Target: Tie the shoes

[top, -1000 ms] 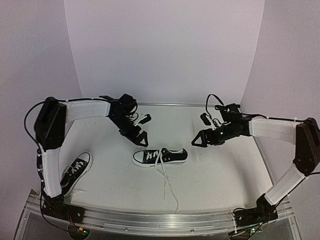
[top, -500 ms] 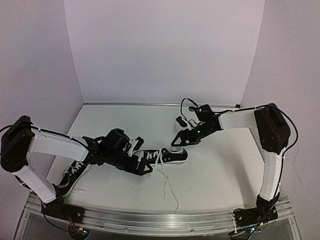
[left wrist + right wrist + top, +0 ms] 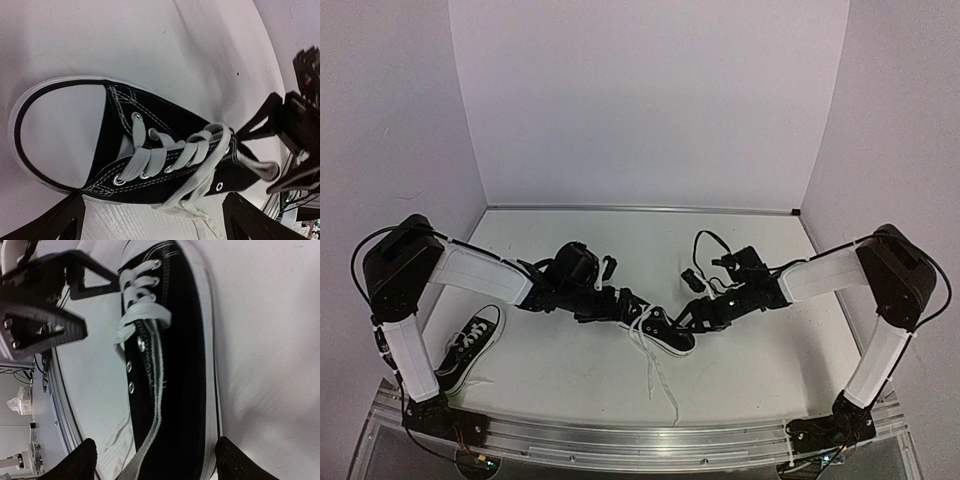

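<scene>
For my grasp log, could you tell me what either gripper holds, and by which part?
Nothing is clamped: the left gripper stands open by the centre shoe and its laces, and the right gripper is open astride its heel end.

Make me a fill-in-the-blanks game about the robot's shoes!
1. The table has ___ black shoes on it.
2. The middle shoe has loose laces coloured ___.
3. The other shoe lies by the base of the ___ arm.
4. The middle shoe's laces are not ___ yet.

Missing words: two, white, left, tied.
</scene>
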